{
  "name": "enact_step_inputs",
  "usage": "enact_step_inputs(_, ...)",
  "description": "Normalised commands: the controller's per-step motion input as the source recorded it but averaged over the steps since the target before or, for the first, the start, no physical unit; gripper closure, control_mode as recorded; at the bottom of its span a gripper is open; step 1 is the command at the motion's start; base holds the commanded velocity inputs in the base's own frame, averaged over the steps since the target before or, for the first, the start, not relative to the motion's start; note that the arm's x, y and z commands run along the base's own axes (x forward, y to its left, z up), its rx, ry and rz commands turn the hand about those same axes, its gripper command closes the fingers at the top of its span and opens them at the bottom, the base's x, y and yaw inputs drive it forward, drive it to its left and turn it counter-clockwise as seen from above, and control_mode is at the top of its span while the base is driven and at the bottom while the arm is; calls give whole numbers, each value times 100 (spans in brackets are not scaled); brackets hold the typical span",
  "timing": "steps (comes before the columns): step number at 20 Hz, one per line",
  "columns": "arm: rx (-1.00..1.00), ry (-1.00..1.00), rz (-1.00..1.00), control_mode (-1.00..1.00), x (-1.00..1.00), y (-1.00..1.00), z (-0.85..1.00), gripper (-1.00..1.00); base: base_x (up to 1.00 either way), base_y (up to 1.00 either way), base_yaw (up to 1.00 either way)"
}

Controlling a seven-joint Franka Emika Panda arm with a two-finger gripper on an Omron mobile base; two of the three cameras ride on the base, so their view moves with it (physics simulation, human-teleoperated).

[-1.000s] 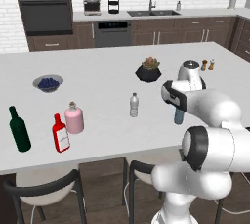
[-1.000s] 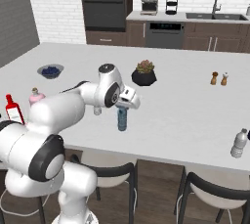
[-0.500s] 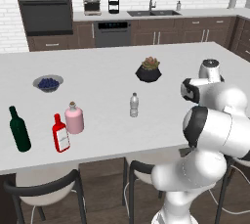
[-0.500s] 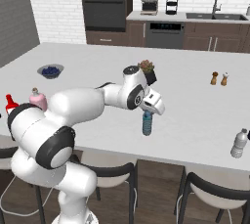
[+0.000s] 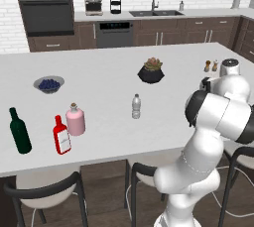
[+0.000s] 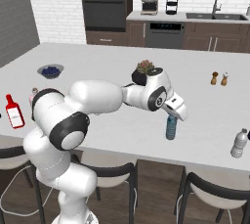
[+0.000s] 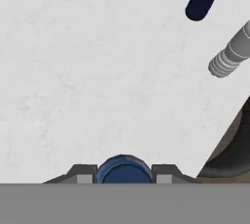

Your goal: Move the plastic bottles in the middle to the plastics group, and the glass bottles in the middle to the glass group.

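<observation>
Arm stretched right over the counter (image 6: 97, 56), wrist bent down — gripper (image 6: 172, 116) clamped on the cap of the blue-tinted bottle (image 6: 171, 127), upright near the front edge. Clear bottle (image 5: 136, 106) stands mid-counter; red bottle (image 5: 61, 135) far left.

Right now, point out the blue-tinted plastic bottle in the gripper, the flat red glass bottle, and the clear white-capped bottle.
blue-tinted plastic bottle (image 6: 171, 127), right base view, mid body.
flat red glass bottle (image 5: 62, 139), left base view, label.
clear white-capped bottle (image 5: 136, 108), left base view, body.

Kitchen, oven (image 5: 39, 15), sink (image 5: 154, 13) (island counter (image 5: 109, 72))
</observation>
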Motion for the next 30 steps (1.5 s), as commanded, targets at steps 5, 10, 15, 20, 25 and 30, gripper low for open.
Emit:
enact_step_inputs(5, -2, 0, -25, -100, 0, -64, 9, 100, 0, 0, 0)
enact_step_inputs(10, -7, 1, -21, -100, -18, -43, 5, 100, 0, 0, 0)
enact_step_inputs(15, -11, 0, -18, -100, -4, -26, 1, 100, 0, 0, 0)
enact_step_inputs(20, -1, -11, -5, -100, -4, -20, -20, 100, 0, 0, 0)
enact_step_inputs(25, 3, -12, -4, -100, 0, -48, 13, 100, 0, 0, 0)
enact_step_inputs(30, 3, -3, -4, -100, 5, -48, 40, 100, 0, 0, 0)
